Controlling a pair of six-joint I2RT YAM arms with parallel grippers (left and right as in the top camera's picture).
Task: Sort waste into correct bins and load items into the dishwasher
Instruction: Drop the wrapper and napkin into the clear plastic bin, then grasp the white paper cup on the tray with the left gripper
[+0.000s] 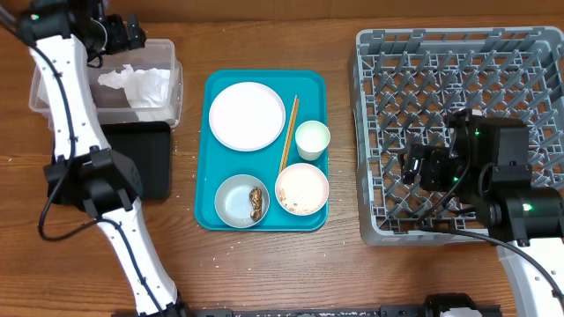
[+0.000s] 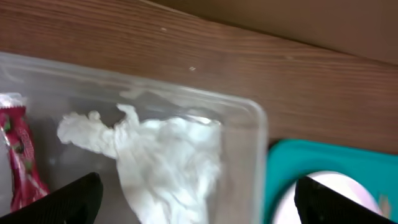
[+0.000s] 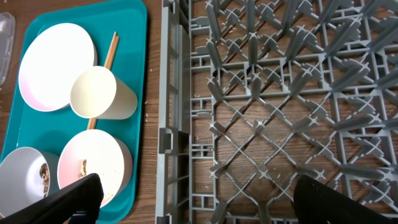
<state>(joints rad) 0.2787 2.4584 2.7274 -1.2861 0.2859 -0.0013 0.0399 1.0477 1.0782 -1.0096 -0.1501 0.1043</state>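
The crumpled white napkin [image 2: 161, 162] and the red wrapper [image 2: 22, 155] lie in the clear tub [image 2: 258, 124]. My left gripper [image 2: 199, 208] hangs open above them, holding nothing. Beside the tub sits the black tray [image 1: 141, 158]. The plate [image 1: 247, 115], chopsticks [image 1: 290, 132], white cup [image 1: 312, 139], a grey bowl [image 1: 231, 195] with brown scraps and a pale bowl [image 1: 301, 188] with rice rest on the teal tray. My right gripper [image 3: 196, 199] is open and empty over the left edge of the grey dish rack [image 1: 458, 79].
The teal serving tray [image 1: 220, 88] lies mid-table between the bins and the rack. The left arm [image 1: 62, 97] reaches across the black tray and the tub. Small crumbs dot the wooden table [image 1: 344, 264] near the front.
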